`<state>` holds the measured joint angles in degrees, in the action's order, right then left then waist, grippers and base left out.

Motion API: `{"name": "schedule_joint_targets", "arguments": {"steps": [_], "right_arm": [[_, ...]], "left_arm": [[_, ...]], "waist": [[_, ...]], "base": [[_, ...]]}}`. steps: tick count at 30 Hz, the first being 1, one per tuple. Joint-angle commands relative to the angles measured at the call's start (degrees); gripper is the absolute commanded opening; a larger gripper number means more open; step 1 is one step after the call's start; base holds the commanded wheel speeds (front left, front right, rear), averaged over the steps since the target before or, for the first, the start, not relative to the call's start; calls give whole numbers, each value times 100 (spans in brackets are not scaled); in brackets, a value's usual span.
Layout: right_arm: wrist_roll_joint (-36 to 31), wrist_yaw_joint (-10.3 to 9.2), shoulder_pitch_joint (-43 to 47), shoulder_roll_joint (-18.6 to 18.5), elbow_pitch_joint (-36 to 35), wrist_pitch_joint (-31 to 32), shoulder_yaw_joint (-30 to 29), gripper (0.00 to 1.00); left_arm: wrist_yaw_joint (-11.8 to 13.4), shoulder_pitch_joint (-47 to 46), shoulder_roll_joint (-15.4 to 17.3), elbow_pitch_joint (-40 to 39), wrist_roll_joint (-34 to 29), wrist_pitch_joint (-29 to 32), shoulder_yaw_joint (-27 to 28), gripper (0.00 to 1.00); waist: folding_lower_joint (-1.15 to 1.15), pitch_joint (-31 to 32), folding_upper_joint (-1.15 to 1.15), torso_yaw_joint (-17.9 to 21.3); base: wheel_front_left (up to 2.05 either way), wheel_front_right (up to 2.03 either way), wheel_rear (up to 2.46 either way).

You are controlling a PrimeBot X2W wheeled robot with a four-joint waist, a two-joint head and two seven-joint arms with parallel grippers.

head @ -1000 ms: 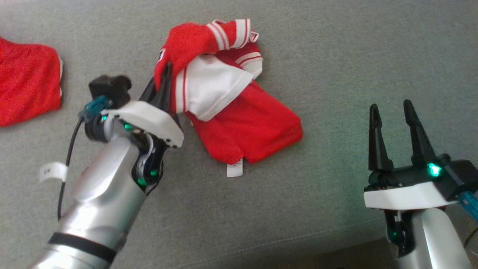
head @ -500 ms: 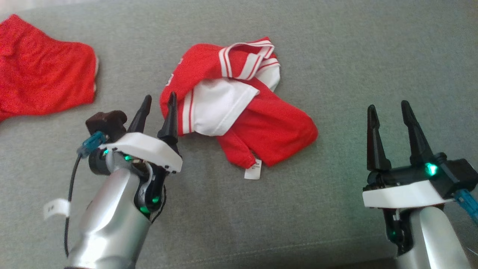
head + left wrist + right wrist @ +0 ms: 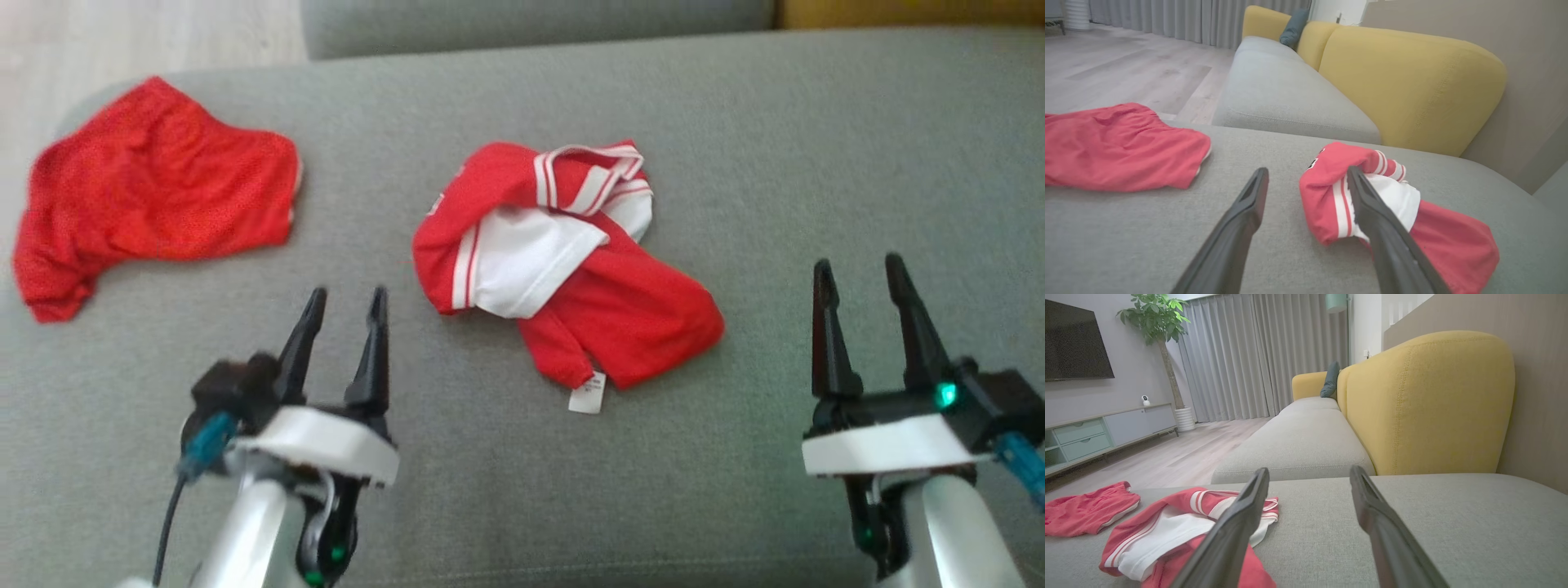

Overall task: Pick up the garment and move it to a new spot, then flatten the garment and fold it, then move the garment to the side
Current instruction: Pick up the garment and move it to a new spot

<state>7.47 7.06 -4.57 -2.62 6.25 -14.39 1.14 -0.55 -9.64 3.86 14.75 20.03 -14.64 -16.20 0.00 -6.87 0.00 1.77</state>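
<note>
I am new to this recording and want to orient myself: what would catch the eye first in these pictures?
The crumpled red and white garment lies in the middle of the grey sofa seat, with a second red garment apart from it at the far left. Nearer the camera, the left tool and right tool stand open and empty, one on each side of it.

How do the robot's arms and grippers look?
The left gripper and right gripper each have two long, black, pointed fingers above a white plate. The forearms are silver, with small green lights. A blue connector sits at each wrist; a black cable hangs from the left one.
</note>
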Motion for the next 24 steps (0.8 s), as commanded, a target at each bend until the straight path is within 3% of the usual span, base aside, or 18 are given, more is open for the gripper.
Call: {"name": "schedule_joint_targets", "arguments": {"steps": [1, 9, 24], "right_arm": [[-61, 43, -32, -26, -154, -61, 106, 100], [-101, 43, 267, -26, -8, -61, 97, 100], [-48, 43, 443, -26, 244, -61, 157, 100]], "left_arm": [[4, -117, 31, -231, -62, -35, 253, 100], [102, 577, -55, -589, -342, -36, 608, 100], [52, 974, -96, -587, -389, -36, 572, 100]], "waist": [[0, 160, 0, -121], [0, 554, 0, -331], [0, 737, 0, -383]], "base": [[0, 0, 0], [0, 0, 0], [0, 0, 0]]}}
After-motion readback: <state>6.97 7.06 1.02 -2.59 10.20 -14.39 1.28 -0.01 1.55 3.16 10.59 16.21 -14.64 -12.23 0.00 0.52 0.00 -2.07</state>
